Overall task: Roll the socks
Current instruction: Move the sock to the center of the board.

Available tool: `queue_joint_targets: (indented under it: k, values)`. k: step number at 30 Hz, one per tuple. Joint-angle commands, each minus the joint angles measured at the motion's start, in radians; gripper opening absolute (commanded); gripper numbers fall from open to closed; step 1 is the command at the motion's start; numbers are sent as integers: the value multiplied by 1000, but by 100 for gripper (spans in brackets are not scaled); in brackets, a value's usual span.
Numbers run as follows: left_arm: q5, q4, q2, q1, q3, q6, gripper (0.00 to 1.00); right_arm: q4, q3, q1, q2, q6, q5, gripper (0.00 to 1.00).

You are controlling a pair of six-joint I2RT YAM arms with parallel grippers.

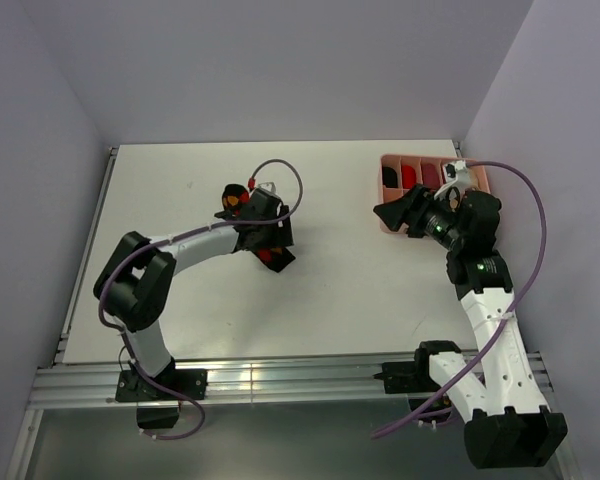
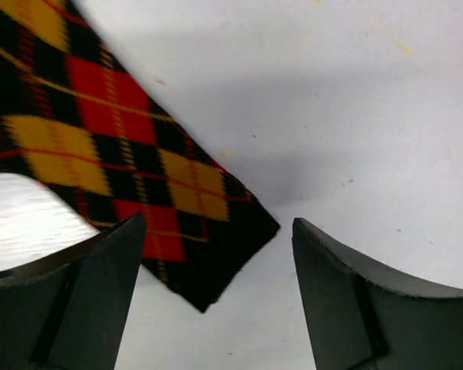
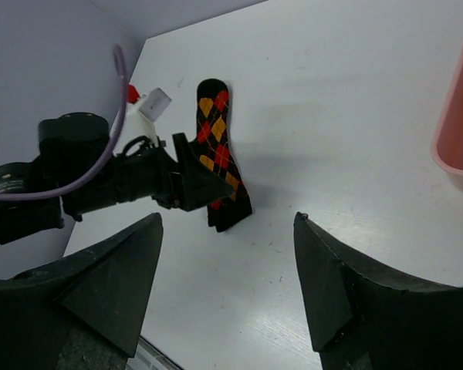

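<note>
One of the socks [image 1: 276, 258], black with red and orange diamonds, lies flat on the white table left of centre. The same sock [image 3: 214, 131] shows lengthwise in the right wrist view. My left gripper [image 1: 261, 232] hovers over the sock's near end. In the left wrist view this gripper [image 2: 218, 222] is open, and the sock's black cuff corner [image 2: 216, 270] lies on the table between the fingers, ungripped. My right gripper [image 1: 388, 213] is open and empty beside the pink tray, pointing left. From its own wrist view the right gripper [image 3: 225, 218] looks across the table at the left gripper [image 3: 193, 181].
A pink divided tray [image 1: 420, 157] stands at the back right with plain rolled socks in black and red in its compartments; its edge [image 3: 457, 131] shows in the right wrist view. Walls close in on both sides of the table.
</note>
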Motion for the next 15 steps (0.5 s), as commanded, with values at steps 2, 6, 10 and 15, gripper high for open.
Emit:
queue_joint_targets:
  k: [2, 6, 10, 15]
  values:
    - [-296, -71, -108, -69, 39, 243, 80, 14, -24, 7, -30, -4, -9, 75]
    - [-360, -12, -111, -158, -31, 483, 75, 18, -40, 7, -39, 9, -30, 75]
    - [-266, 47, -127, -189, -85, 579, 71, 18, -66, 7, -44, 18, -41, 74]
    - [-231, 90, -118, -200, -113, 630, 69, 24, -96, 7, -53, 24, -50, 74]
